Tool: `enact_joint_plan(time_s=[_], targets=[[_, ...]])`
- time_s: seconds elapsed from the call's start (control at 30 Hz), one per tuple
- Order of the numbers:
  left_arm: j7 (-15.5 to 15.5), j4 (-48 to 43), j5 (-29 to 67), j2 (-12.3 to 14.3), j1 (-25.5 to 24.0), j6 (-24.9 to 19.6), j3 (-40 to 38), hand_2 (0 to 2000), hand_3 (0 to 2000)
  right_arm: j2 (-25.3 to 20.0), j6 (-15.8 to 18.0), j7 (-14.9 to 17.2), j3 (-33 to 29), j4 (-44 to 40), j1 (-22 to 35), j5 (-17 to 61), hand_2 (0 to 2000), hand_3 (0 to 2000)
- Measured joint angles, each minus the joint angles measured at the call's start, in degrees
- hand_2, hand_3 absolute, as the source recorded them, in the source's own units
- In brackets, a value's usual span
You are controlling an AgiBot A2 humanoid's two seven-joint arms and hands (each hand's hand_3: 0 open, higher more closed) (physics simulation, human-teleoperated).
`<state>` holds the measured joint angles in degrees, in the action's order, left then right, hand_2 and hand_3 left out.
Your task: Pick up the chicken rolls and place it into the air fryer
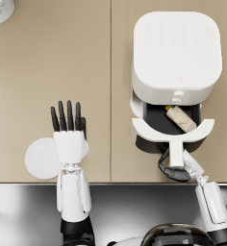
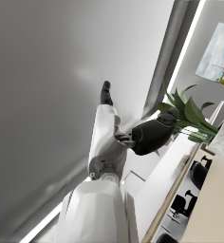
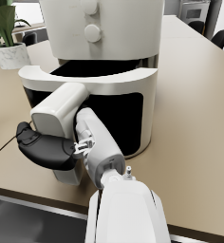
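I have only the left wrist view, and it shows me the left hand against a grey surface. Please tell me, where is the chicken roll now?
Observer: The chicken roll lies inside the open drawer of the air fryer, seen in the head view.
Operator: And the right hand, what does it do?
Observer: The right hand holds the drawer handle; the right wrist view shows the dark fingers wrapped around it.
Operator: Is my left hand holding something? My view is not clear.
Observer: No. In the head view the left hand is flat with straight fingers, empty, partly over a white plate on the table.
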<state>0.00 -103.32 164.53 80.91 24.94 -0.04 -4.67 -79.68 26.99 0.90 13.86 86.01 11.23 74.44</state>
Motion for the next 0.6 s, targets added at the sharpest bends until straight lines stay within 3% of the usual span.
enact_joint_plan(time_s=[0.13, 0.3, 0.6], targets=[[0.0, -0.24, 0.0, 0.0, -1.49, 0.0, -3.89, 0, 0, 6.98, -4.75, -0.66, 7.58, -2.59, 5.78, -0.12, 2000, 2000], [0.0, -1.57, 0.0, -0.08, -2.81, 0.01, -7.0, 0, 0, 13.63, -7.4, -1.48, 17.89, -8.18, 15.7, -0.23, 2000, 2000], [0.0, -2.56, 0.0, -0.53, -4.02, 0.02, -8.25, 0, 0, 15.01, -12.14, -2.75, 32.93, -22.62, 32.36, -0.32, 2000, 2000]])
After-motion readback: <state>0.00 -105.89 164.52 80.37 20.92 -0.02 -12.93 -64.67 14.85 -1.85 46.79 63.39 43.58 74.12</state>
